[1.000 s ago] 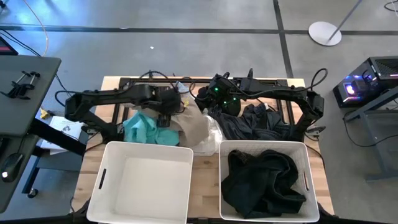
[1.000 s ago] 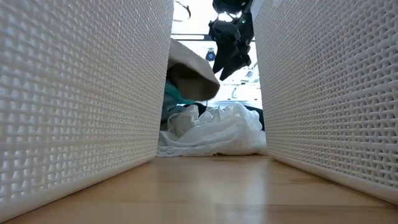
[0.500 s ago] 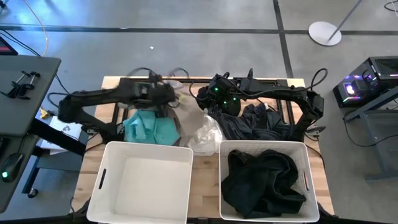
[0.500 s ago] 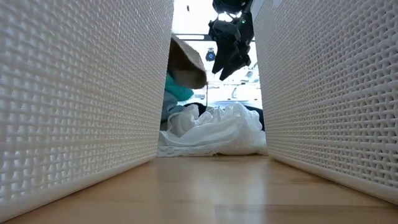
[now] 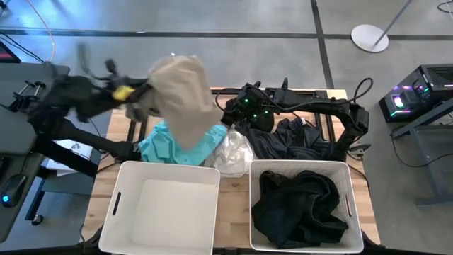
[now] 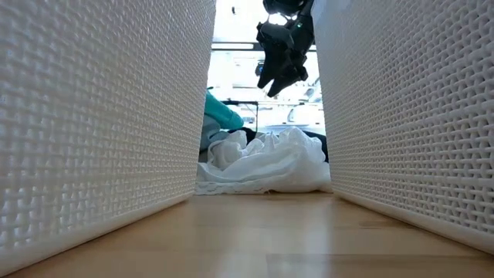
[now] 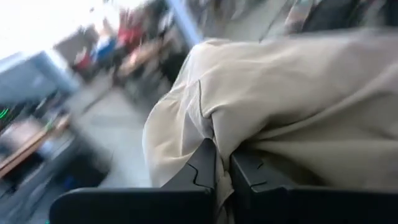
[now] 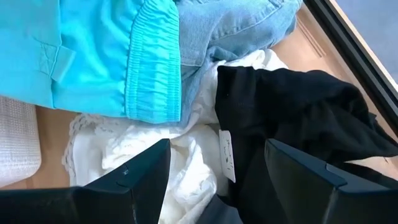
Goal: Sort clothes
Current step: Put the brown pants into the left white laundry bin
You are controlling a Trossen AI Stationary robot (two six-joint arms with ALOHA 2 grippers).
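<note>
Left gripper (image 7: 222,177): your left arm is raised high over the far-left side of the surface, its fingers (image 7: 200,169) pressed together on a fold of the beige garment (image 5: 182,91).
Beige garment: you have it lifted clear of the pile; in the high view it hangs from the gripper above the teal garment (image 5: 172,147), blurred by motion.
Right gripper (image 8: 214,171): your right arm reaches in from the far-right side and hovers over the middle of the pile, fingers (image 8: 142,169) spread apart with nothing between them. In the low view it hangs above the white garment (image 6: 266,164).
Teal garment: you can see it on the surface just behind the left basket (image 5: 164,207), beside the white garment; the right wrist view shows its gathered waistband.
Pale blue-grey garment (image 8: 233,28): it lies next to the teal one at the far side of the pile, seen in the right wrist view.
White garment: it sits crumpled between the two baskets' far ends, touching the black garment (image 8: 292,118) to its right.
Black garment on the surface: it is spread behind the right basket (image 5: 303,168), under your right arm, a small white label showing at its edge.
Left basket: white, at the near-left of the surface, nothing in it.
Right basket: white, at the near-right, holding a heap of dark clothes (image 5: 301,205).
Surface (image 6: 262,232): pale wood, showing bare between the basket walls in the low view.
</note>
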